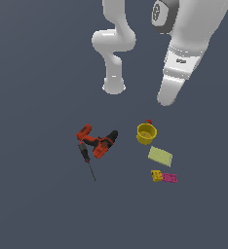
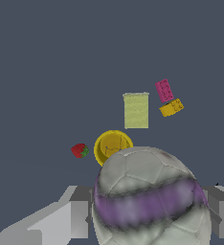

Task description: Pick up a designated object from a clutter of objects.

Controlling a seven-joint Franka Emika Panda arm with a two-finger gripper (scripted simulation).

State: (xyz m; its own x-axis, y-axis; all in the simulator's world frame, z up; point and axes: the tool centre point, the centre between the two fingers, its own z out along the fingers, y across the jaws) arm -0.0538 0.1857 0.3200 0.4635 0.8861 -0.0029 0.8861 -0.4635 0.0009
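One ball (image 2: 150, 201) clamped in my gripper (image 2: 147, 210) | lifted well above the cup (image 1: 146, 133), sponge (image 1: 160, 155), drill (image 1: 97, 141).

A bare simulated test scene, no real room: a flat, featureless grey-blue ground (image 1: 33, 204) without walls or furniture, smooth rendered objects such as a drill (image 1: 97, 140) and cup (image 1: 146, 133), and a plain white robot arm (image 1: 113, 48).

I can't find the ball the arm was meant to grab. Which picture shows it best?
The wrist view: the ball fills the foreground, whitish with a purple band, between the grey jaws. In the exterior view I can't see it; the arm hangs raised above the yellow cup.
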